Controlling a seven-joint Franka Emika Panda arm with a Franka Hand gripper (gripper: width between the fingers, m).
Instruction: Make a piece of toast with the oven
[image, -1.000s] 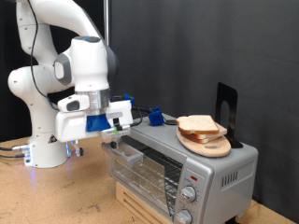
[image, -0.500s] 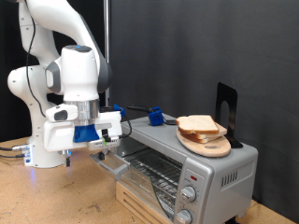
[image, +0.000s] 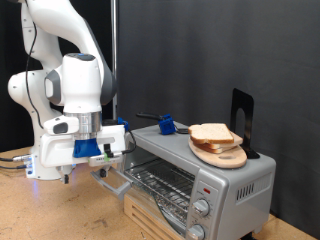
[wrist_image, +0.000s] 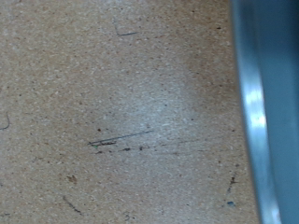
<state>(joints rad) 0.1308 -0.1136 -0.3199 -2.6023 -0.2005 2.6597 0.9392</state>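
toast slices (image: 212, 133) lie on a board (image: 222, 154) atop the oven (image: 200, 180), tool (image: 164, 125) behind.

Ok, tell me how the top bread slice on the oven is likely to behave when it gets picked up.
The top slice of bread looks thin and pale, so probably light and soft, liable to bend or dent if squeezed. It lies loosely stacked on a round wooden board atop the toaster oven, so a push would likely slide it or drag the slice beneath. Being flat, it should not roll.

My tabletop (image: 60, 215), speckled tan particleboard with dark scuffs, carries my white arm base (image: 45, 160) at exterior view's left and a light wooden block (image: 150, 222) under the oven (image: 190, 180).
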